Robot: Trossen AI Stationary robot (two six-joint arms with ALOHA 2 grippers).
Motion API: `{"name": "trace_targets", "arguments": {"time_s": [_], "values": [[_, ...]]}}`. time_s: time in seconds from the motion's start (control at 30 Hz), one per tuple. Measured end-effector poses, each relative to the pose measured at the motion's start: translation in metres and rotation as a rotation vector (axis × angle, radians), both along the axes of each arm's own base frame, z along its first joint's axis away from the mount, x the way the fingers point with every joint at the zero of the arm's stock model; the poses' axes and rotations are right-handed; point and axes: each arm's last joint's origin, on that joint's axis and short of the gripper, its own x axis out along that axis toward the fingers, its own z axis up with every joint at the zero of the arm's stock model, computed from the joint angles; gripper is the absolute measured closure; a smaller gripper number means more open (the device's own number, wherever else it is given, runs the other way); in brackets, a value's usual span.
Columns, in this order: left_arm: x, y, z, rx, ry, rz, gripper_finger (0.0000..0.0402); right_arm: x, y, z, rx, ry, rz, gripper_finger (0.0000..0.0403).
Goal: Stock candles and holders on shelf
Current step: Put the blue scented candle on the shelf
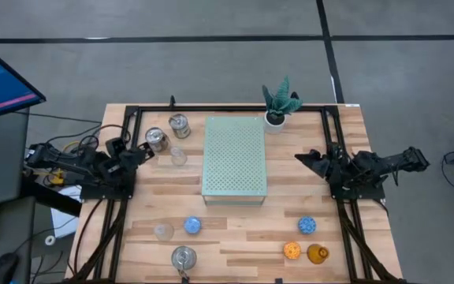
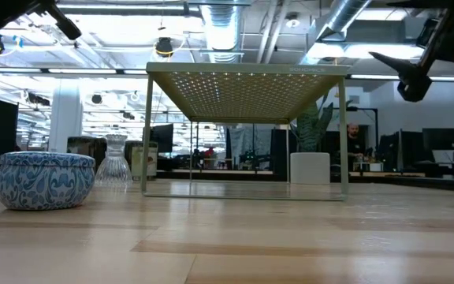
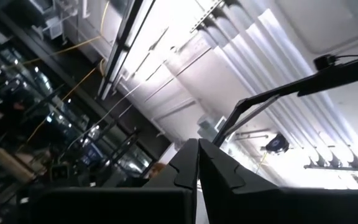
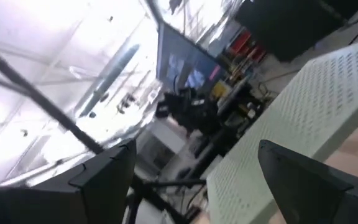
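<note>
The mint-green perforated shelf (image 1: 235,158) stands on its legs at the table's middle (image 2: 247,126). Two silver tins (image 1: 179,124) (image 1: 157,140) and a clear cup (image 1: 178,157) stand to its left. Near the front edge stand a clear cup (image 1: 163,231), a blue candle (image 1: 192,226) (image 2: 44,180), a silver tin (image 1: 184,257), a second blue candle (image 1: 307,226), an orange candle (image 1: 292,251) and an amber cup (image 1: 317,253). My left gripper (image 1: 144,152) (image 3: 197,152) is shut and empty, raised left of the shelf and tipped upward. My right gripper (image 1: 306,158) (image 4: 197,171) is open and empty, raised right of the shelf.
A green plant in a white pot (image 1: 278,106) stands at the shelf's far right corner. A black frame (image 1: 132,110) runs along the table's far and side edges. Bare wood lies between the shelf and the front row of items.
</note>
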Motion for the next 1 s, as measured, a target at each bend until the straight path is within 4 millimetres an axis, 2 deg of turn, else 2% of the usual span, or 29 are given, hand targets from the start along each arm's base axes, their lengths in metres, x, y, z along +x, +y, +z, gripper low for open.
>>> {"name": "trace_targets", "arguments": {"time_s": [0.33,0.5,0.8,1.0], "values": [[0.000,0.000,0.000,-0.015,-0.006,0.005,0.0389,-0.002,-0.004,0.004,0.034,-0.038,-0.128,0.0076],[-0.001,0.004,0.000,-0.106,0.003,0.064,0.0389,-0.003,-0.004,0.005,0.073,-0.052,-0.115,0.0076],[-0.001,0.004,0.000,-0.099,0.013,0.111,0.0389,-0.003,-0.004,0.005,0.100,-0.060,-0.109,0.0076],[-0.001,0.005,0.000,-0.129,0.011,0.100,0.0389,-0.007,-0.005,0.023,0.089,-0.035,-0.099,0.0076]]}}
